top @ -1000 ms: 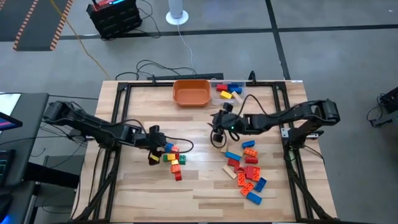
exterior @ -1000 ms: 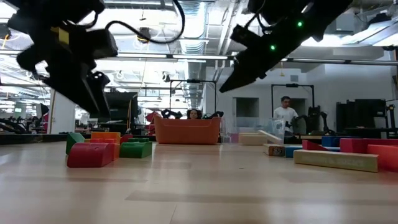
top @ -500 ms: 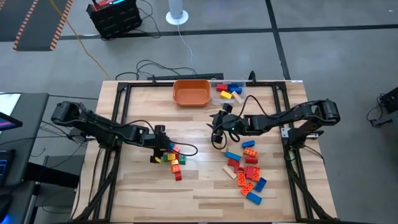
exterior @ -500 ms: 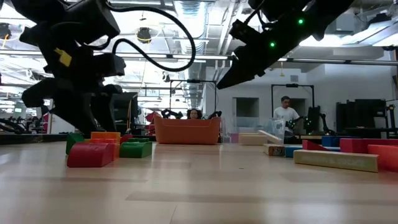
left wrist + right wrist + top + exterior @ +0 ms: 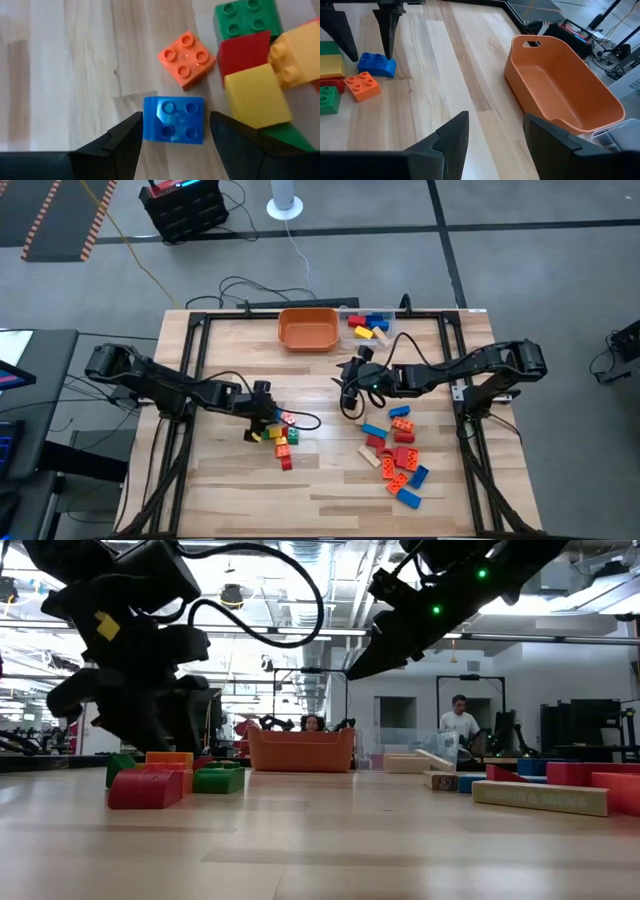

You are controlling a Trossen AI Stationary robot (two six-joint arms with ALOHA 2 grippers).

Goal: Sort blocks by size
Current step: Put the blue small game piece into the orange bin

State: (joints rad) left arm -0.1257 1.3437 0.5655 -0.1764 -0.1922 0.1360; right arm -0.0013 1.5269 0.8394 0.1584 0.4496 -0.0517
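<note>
Blocks (image 5: 368,326) in clear container (image 5: 385,315) — orange bowl (image 5: 308,329) beside

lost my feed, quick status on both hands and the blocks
Left hand open, straddling blue block, not gripped. Right hand open, empty, raised near orange bowl. Orange block just beyond the blue one.

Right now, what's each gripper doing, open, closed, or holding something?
Left gripper: open, fingers on either side of the blue block, not yet closed on it.
Right gripper: open and empty, above the table near the orange bowl.
</note>
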